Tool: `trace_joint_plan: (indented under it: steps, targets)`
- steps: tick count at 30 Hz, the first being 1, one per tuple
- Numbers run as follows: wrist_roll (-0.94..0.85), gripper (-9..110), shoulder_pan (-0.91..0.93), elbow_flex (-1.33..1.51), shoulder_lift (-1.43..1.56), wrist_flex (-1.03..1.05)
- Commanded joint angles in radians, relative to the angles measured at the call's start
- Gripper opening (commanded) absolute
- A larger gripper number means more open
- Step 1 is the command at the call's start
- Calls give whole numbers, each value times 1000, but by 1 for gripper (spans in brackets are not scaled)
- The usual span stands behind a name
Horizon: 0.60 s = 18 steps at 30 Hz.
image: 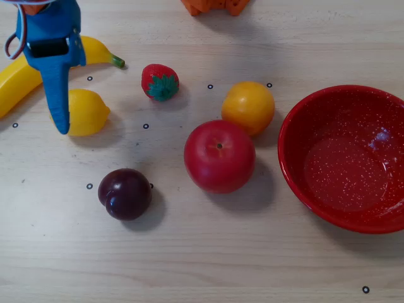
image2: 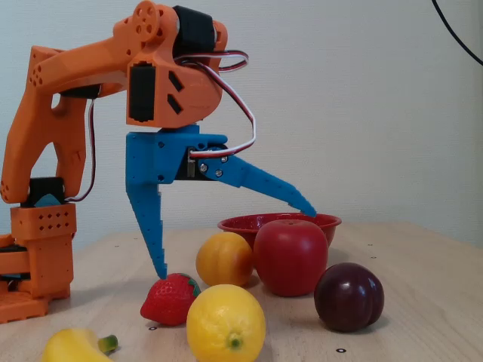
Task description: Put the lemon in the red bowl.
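A pale wooden table [image: 208,252] carries the fruit, with a plain whitish wall behind it in the fixed view. The lemon [image: 85,112] lies at the left of the overhead frame, just below the banana [image: 22,72], which runs off the upper left edge. In the fixed view the lemon [image2: 226,323] sits at the bottom centre, near the camera.

The blue jaws [image2: 234,241] are spread wide apart: one finger points straight down at the left, the other reaches out to the right, its tip above the apple [image2: 290,257]. From overhead, the blue finger [image: 58,95] covers the lemon's left side; whether it touches the lemon cannot be told. The orange arm [image2: 83,83] rises at the left of the fixed frame.

The red bowl [image: 297,164] fills the right of the overhead frame, well apart from the lemon. Between them lie the strawberry [image: 160,82], the orange fruit [image: 248,106], the apple [image: 219,156] and, lower left of centre, the plum [image: 125,194].
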Motion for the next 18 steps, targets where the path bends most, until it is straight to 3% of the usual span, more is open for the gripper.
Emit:
trace_joint_plan:
  steps: [1,18]
  targets:
    - [32,67,-37,-34,38,-38]
    - [95,67,-61,-18,-74,-172]
